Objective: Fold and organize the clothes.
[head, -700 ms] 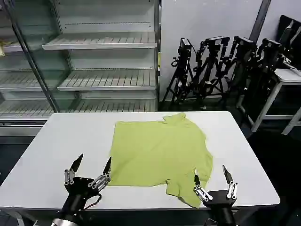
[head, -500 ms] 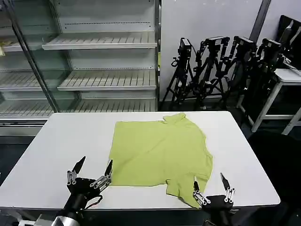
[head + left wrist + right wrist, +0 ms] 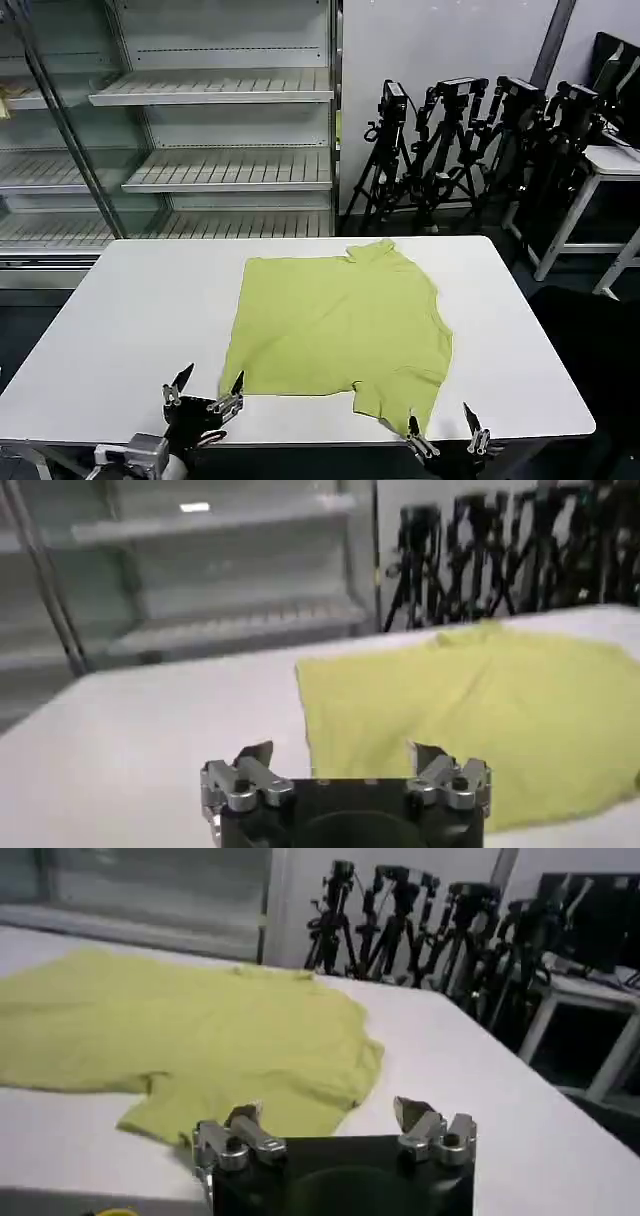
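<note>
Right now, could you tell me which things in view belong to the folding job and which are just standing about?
Job:
shirt
left gripper, open
right gripper, open
white table

Standing about:
shelving unit
tripods

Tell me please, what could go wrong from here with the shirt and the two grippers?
The near sleeve of the shirt lies close to the table edge, so a pull might drag it off. Both the left gripper and the right gripper are open at the near edge, holding nothing; closing there could miss the fabric.
</note>
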Tool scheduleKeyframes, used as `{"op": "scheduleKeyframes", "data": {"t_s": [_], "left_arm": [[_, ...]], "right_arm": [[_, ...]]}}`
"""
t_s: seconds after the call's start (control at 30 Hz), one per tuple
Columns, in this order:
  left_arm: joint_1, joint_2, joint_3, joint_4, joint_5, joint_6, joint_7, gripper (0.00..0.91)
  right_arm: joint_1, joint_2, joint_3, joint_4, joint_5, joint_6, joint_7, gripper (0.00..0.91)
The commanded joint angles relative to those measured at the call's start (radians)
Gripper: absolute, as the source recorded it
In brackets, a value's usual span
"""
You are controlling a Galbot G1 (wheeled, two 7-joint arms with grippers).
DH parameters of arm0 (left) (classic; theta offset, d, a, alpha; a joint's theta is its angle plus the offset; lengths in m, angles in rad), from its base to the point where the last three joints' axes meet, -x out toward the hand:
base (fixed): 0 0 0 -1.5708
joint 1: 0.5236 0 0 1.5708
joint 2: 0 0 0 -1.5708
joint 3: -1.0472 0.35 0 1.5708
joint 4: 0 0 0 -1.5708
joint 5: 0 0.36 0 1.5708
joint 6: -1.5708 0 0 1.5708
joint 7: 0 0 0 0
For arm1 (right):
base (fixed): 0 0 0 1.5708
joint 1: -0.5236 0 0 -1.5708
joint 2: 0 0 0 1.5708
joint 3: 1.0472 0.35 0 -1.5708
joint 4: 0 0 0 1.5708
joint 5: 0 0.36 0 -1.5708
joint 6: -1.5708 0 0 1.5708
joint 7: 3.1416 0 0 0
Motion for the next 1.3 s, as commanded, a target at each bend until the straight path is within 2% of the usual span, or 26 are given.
{"op": "scheduleKeyframes", "data": {"t_s": [0.03,0.07,0.1,0.13,0.17,0.2,0.23,0.27,0.3,0.33,0.4,0.47,0.6,0.93,1.3], "left_arm": [[-0.034,0.005,0.027,0.117,-0.007,0.036,-0.01,0.907],[-0.038,0.005,0.029,0.122,-0.008,0.036,-0.01,0.907],[-0.04,0.006,0.03,0.126,-0.01,0.036,-0.01,0.846],[-0.044,0.006,0.032,0.129,-0.011,0.036,-0.01,0.494],[-0.048,0.005,0.035,0.136,-0.013,0.036,-0.01,0.302],[-0.05,0.005,0.036,0.139,-0.013,0.036,-0.01,0.161],[-0.053,0.004,0.038,0.142,-0.016,0.036,-0.01,0.02],[-0.054,0.004,0.04,0.145,-0.017,0.036,-0.01,0.02],[-0.055,0.003,0.041,0.147,-0.018,0.035,-0.01,0.02],[-0.055,0.003,0.043,0.147,-0.019,0.035,-0.01,0.02],[-0.056,0.004,0.045,0.15,-0.024,0.035,-0.01,0.02],[-0.055,0.006,0.046,0.153,-0.033,0.035,-0.009,0.02],[-0.057,0.007,0.044,0.159,-0.045,0.034,-0.01,0.02],[-0.056,0.009,0.043,0.147,-0.07,0.033,-0.001,0.02],[-0.03,0.019,0.032,0.086,-0.07,0.028,0.008,0.02]], "right_arm": [[-0.002,0.005,-0.011,-0.003,-0.001,-0.022,0.011,0.907],[-0.002,0.005,-0.012,-0.004,-0.001,-0.023,0.01,0.907],[-0.002,0.005,-0.014,-0.004,0.0,-0.024,0.008,0.907],[-0.001,0.005,-0.015,-0.007,0.0,-0.026,0.006,0.907],[0.001,0.006,-0.016,-0.012,0.001,-0.03,0.003,0.907],[0.003,0.006,-0.017,-0.016,0.002,-0.032,0.001,0.907],[0.006,0.007,-0.02,-0.021,0.003,-0.035,-0.002,0.867],[0.007,0.008,-0.023,-0.025,0.004,-0.037,-0.006,0.685],[0.009,0.009,-0.027,-0.027,0.007,-0.039,-0.011,0.574],[0.01,0.01,-0.029,-0.029,0.01,-0.041,-0.012,0.363],[0.017,0.014,-0.036,-0.037,0.025,-0.047,-0.017,0.151],[0.021,0.015,-0.039,-0.044,0.041,-0.049,-0.018,0.05],[0.025,0.014,-0.04,-0.05,0.073,-0.052,-0.017,0.0],[0.024,0.007,-0.034,-0.04,0.109,-0.052,-0.021,0.0],[0.002,-0.003,-0.032,-0.007,0.104,-0.018,-0.039,0.0]]}}
